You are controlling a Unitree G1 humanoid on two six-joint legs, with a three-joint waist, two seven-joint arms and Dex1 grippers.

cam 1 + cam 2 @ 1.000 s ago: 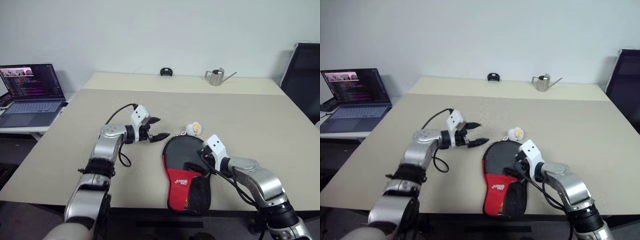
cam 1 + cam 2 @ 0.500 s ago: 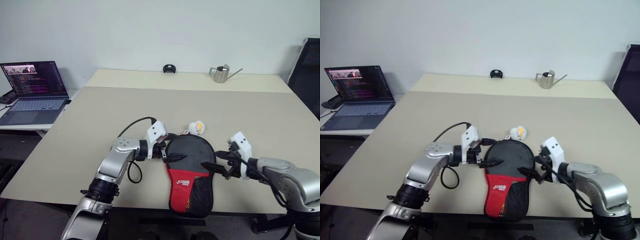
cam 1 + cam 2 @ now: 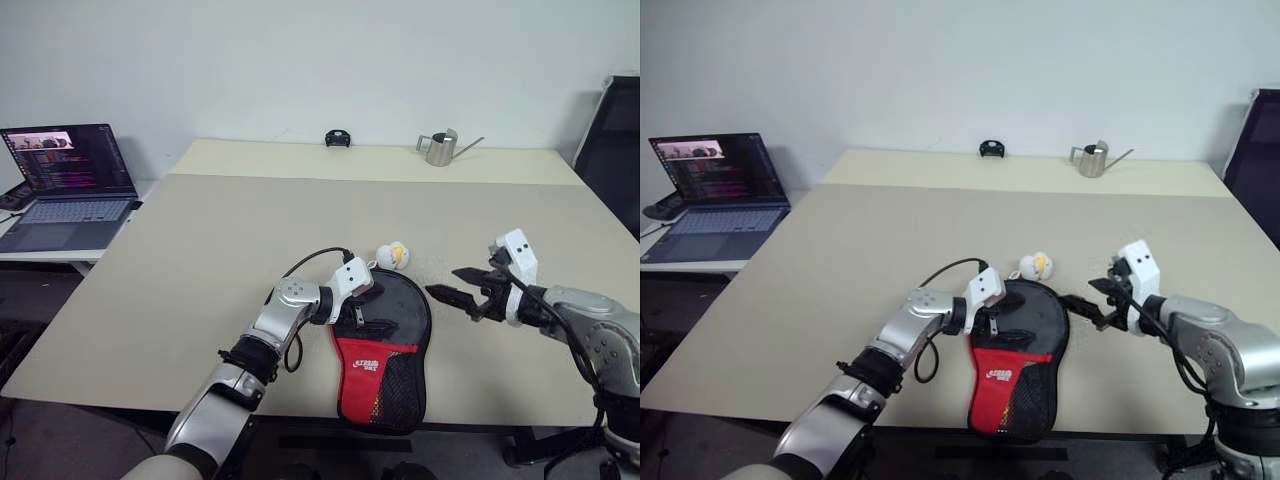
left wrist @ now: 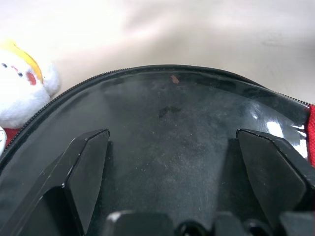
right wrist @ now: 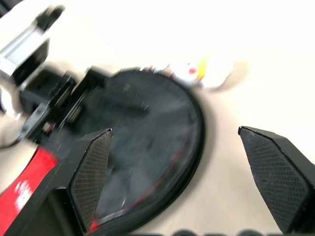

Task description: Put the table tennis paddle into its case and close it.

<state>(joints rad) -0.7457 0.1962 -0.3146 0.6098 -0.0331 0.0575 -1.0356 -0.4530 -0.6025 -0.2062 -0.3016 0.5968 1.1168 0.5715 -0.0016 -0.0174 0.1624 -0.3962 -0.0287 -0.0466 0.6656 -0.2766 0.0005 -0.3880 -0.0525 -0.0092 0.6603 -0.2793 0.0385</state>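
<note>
The left gripper [image 3: 368,318], fingers spread, hangs over the round end of the case [image 3: 383,347], so whether its fingertips touch the fabric cannot be told. The table tennis paddle [image 4: 177,142] seems to lie inside, its handle hidden under the red panel. Just beyond the fingers a small white toy [image 4: 22,88] is cut off at the picture's edge. The right wrist view is motion-blurred, smearing the case rim between those fingers [image 5: 91,172].
</note>
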